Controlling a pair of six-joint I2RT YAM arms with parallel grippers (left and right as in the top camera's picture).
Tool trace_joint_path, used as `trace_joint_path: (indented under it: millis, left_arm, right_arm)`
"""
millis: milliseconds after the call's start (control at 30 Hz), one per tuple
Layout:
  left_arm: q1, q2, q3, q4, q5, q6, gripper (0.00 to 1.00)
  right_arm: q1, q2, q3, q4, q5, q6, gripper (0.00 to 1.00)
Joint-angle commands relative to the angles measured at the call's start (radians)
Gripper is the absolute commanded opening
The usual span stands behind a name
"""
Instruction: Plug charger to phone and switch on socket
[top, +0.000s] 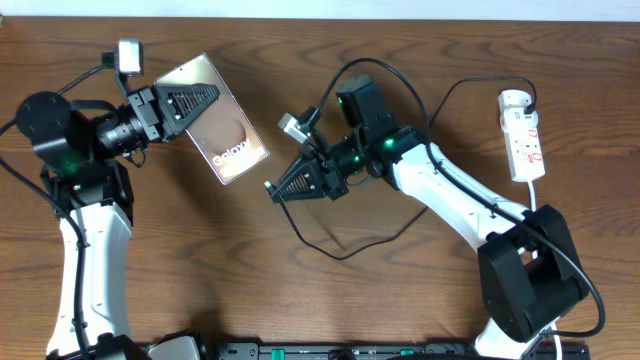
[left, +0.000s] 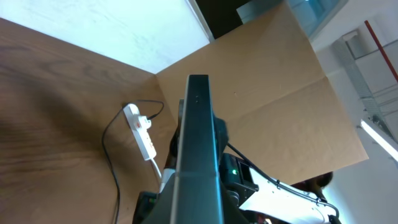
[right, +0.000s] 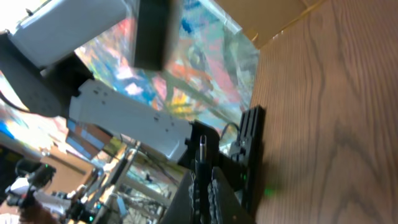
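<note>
While my left gripper (top: 212, 94) is clamping the phone (top: 237, 148) by its edge, my right gripper (top: 273, 190) is pointing leftward just right of the phone, pinching the charger (right: 202, 148) tip.

Leftward the phone (top: 225, 125), socket (top: 524, 135) far right (charger cable (top: 340, 256) between).

Left arm bent at elbow, left end effector (top: 203, 98) clamped shut, fingers pointing right. Right arm stretched leftward, right end effector (top: 280, 187) clamped shut, fingers pointing left, slightly down.
</note>
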Motion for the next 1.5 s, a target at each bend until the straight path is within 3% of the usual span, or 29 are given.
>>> trace_joint_path:
  millis: [0, 233, 1467]
  left_arm:
    - [-0.005, -0.003, 0.012, 0.011, 0.014, 0.024, 0.07]
    - [-0.005, -0.003, 0.012, 0.012, 0.014, 0.025, 0.07]
    - [-0.005, -0.003, 0.012, 0.011, 0.03, 0.029, 0.07]
  right_arm:
    - [0.007, -0.003, 0.007, 0.118, -0.026, 0.215, 0.01]
    - [0.022, -0.003, 0.007, 0.363, -0.026, 0.432, 0.01]
    - [0.051, -0.003, 0.007, 0.439, -0.026, 0.48, 0.01]
